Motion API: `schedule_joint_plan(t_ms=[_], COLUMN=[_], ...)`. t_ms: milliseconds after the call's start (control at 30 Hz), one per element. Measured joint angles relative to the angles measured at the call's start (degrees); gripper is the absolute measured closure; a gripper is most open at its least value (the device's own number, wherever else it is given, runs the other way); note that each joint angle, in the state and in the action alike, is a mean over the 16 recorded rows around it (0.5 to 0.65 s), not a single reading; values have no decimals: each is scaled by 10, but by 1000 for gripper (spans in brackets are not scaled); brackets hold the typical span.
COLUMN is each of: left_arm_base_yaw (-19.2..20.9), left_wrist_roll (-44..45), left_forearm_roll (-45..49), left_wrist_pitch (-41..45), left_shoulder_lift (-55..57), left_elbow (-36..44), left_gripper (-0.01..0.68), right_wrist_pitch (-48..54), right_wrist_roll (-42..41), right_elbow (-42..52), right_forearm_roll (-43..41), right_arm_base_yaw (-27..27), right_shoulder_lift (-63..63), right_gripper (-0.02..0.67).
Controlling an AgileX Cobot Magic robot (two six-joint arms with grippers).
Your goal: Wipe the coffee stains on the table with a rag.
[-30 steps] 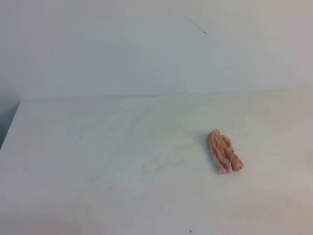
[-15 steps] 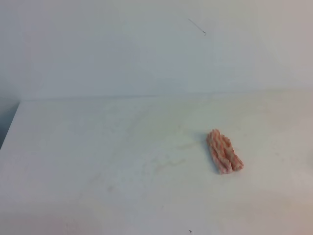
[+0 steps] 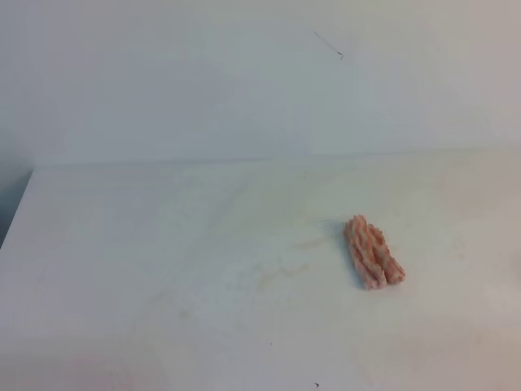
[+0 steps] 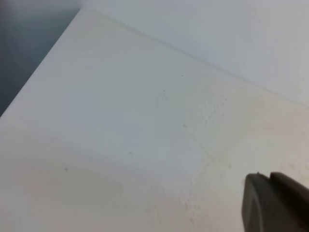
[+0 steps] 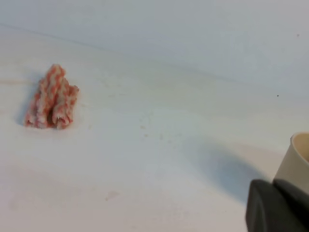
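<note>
The rag (image 3: 373,252), a pink-and-white nubby bundle, lies loose on the white table (image 3: 122,244) right of the middle; nothing touches it. The right wrist view shows the rag (image 5: 52,98) at far left. Faint light-brown coffee stains (image 3: 281,271) streak the tabletop just left of the rag. Neither gripper shows in the exterior high view. My left gripper (image 4: 269,178) is a dark tip at the lower right of its wrist view, fingers together over bare table. My right gripper (image 5: 273,186) is shut and empty, well to the right of the rag.
A beige cup-like rim (image 5: 295,159) stands at the right edge of the right wrist view, just behind my right gripper. The table's left edge (image 3: 16,212) drops to a dark gap. A pale wall (image 3: 244,81) backs the table.
</note>
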Motion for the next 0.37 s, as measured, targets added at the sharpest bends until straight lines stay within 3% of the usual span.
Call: schedule_joint_plan(t_ms=[367], left_arm_base_yaw=[0], left_wrist_roll=[0], left_forearm_roll=[0], left_wrist_pitch=[0], left_shoulder_lift=[0], left_elbow=[0], left_gripper=[674], right_wrist_pitch=[2], right_wrist_roll=[0], right_elbow=[0], right_forearm_roll=[0], right_arm_base_yaw=[0], right_shoulder_lift=[1], right_gripper=[653])
